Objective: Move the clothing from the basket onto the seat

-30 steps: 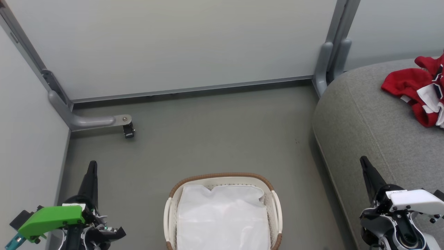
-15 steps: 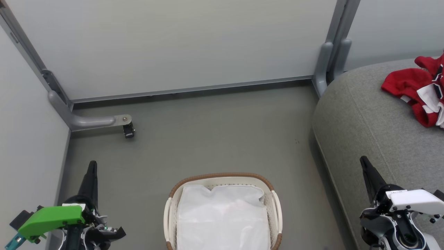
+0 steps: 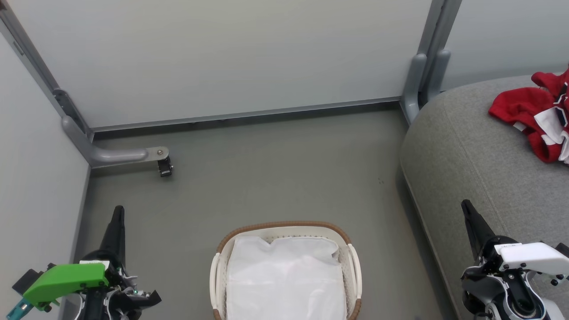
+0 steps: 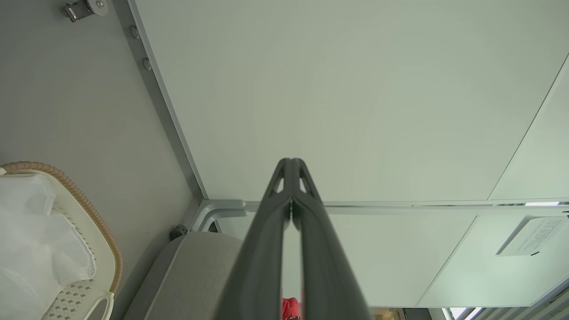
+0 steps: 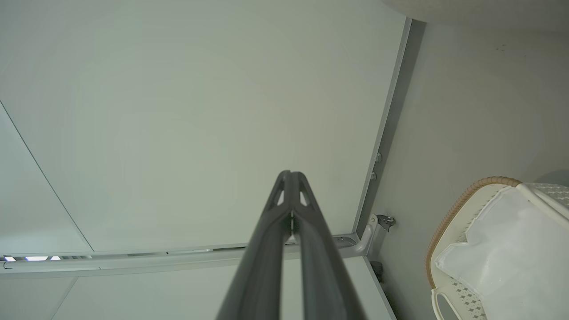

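I am looking down on the basket (image 3: 284,225), which is sitting on the floor (image 3: 266,169) at near centre with a white cloth sheet (image 3: 284,280) lying across its inside, while the clothing (image 3: 533,111) is lying in a red heap at the far right of the seat (image 3: 466,146). The left gripper (image 3: 118,218) is hanging at near left and the right gripper (image 3: 467,210) at near right over the seat's edge, each with jaws pressed together, gripping nothing.
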`<state>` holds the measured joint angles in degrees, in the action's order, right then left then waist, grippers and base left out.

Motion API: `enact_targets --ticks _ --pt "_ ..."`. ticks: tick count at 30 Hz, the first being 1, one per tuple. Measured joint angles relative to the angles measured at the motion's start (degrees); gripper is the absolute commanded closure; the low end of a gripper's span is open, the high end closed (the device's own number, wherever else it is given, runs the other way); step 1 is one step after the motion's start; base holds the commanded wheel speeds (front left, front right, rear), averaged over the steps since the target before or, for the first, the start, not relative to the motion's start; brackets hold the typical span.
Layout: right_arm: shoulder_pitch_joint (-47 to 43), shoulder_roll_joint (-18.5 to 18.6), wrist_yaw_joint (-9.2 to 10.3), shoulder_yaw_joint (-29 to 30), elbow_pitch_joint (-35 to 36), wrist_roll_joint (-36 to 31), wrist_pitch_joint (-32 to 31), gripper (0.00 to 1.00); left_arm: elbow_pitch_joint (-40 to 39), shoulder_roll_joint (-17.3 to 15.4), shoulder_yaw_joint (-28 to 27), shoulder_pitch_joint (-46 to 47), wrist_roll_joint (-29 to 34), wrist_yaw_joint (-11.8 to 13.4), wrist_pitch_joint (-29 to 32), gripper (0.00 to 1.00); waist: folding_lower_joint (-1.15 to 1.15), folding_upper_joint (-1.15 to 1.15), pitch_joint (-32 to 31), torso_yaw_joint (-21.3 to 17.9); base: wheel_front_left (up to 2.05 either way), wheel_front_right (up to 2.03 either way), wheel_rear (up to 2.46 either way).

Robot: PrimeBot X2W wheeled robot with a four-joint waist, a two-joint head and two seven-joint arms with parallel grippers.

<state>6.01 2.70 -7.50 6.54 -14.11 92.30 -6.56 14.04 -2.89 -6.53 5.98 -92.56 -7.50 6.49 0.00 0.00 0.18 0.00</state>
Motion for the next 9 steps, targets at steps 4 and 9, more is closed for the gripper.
enact_targets --ticks 4,9 --pt "0.0 0.0 0.0 0.0 0.0 0.0 0.0 1.0 0.0 0.0 0.0 0.0 0.0 0.0 0.0 1.0 0.0 0.0 0.0 0.0 0.0 0.0 0.0" --pt "0.0 0.0 0.0 0.0 0.0 0.0 0.0 1.0 0.0 0.0 0.0 0.0 0.0 0.0 0.0 1.0 0.0 0.0 0.0 0.0 0.0 0.0 0.0"
